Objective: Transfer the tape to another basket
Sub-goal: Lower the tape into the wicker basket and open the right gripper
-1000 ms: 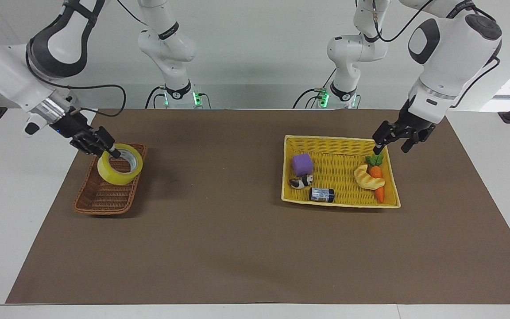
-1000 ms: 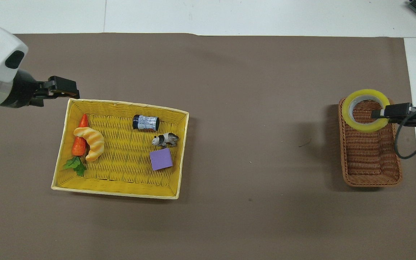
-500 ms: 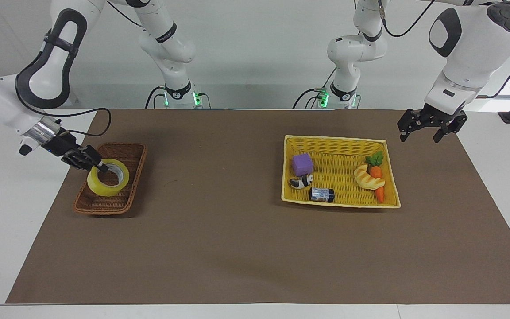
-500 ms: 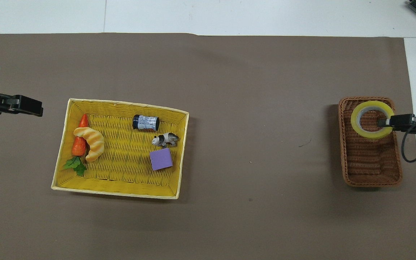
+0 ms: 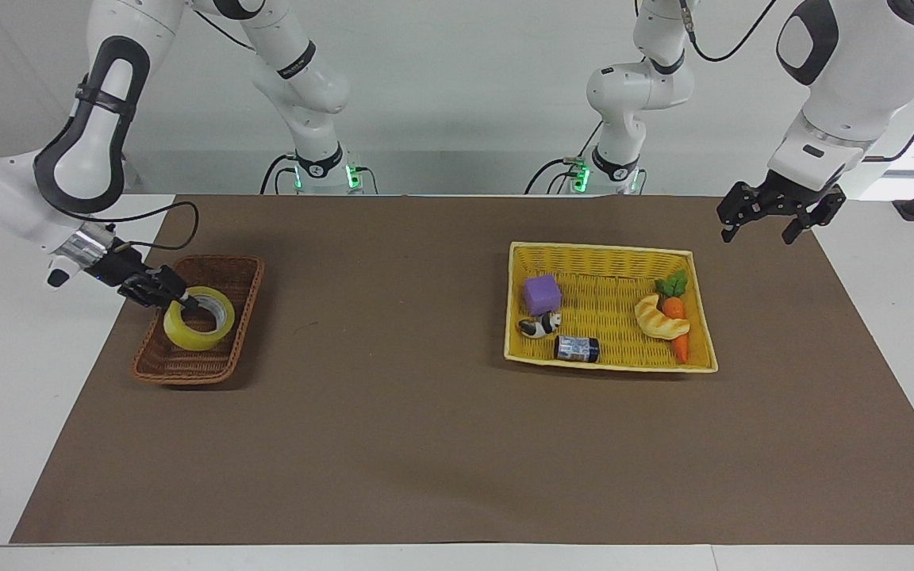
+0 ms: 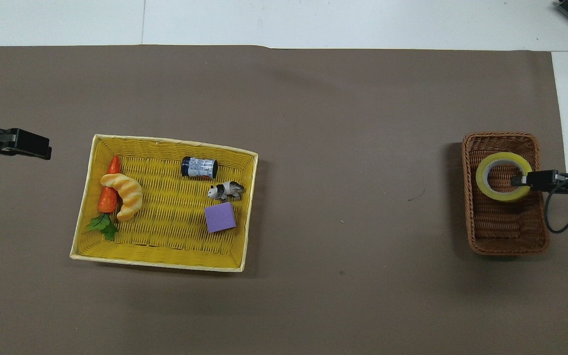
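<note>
The tape (image 5: 187, 339), a yellowish roll with a pale core, sits low in the small brown wicker basket (image 5: 187, 369) at the right arm's end of the table. My right gripper (image 5: 186, 301) is shut on the tape's wall, one finger inside the ring. In the overhead view the tape (image 6: 486, 185) lies in the basket (image 6: 506, 236) with the right gripper (image 6: 518, 181) on its rim. My left gripper (image 5: 770, 218) is open and empty, raised over the mat beside the yellow basket (image 5: 608, 248); it also shows in the overhead view (image 6: 22, 145).
The yellow basket (image 6: 165, 140) holds a purple cube (image 5: 542, 293), a toy panda (image 5: 540, 324), a small dark can (image 5: 576, 348), a croissant (image 5: 661, 317) and a carrot (image 5: 681, 345). A brown mat (image 5: 393, 396) covers the table.
My right gripper has lowered the tape from above the brown basket's rim down into it. My left gripper has drawn up and away from the yellow basket toward the left arm's end.
</note>
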You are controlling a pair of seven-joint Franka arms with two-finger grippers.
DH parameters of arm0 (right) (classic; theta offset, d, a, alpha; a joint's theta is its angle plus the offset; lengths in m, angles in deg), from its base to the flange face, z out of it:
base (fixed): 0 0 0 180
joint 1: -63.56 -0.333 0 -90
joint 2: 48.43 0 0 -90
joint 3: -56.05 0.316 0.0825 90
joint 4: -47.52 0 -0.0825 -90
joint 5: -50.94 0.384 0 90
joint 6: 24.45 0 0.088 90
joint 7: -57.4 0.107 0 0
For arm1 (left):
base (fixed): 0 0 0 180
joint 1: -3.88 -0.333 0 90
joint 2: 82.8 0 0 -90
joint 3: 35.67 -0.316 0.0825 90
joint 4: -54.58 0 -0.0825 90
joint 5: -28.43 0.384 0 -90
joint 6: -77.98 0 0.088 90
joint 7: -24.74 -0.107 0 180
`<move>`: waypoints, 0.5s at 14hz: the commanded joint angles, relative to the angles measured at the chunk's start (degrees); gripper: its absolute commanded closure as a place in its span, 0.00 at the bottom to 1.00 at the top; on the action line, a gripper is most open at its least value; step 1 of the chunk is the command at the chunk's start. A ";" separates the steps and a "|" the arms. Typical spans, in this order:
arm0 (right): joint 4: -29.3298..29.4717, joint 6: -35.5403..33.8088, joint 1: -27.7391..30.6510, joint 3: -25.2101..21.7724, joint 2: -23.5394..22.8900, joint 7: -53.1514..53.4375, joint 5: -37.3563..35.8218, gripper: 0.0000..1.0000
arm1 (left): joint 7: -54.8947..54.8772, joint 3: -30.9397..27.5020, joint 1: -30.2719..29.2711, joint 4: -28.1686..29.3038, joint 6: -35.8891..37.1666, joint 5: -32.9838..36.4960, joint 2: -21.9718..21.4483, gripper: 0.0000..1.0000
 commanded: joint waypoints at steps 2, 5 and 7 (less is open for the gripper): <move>-2.87 2.49 0.60 0.58 1.18 -2.14 1.78 0.93 | -0.36 0.19 -0.15 -1.04 0.98 0.96 0.36 0.00; -3.32 2.85 0.42 0.58 1.27 -2.14 1.78 0.01 | -0.36 0.19 -0.24 -1.04 1.06 0.96 0.36 0.00; -3.23 2.59 0.51 0.58 1.18 -1.87 1.78 0.00 | -0.36 0.19 -0.24 -1.04 0.98 0.96 0.45 0.00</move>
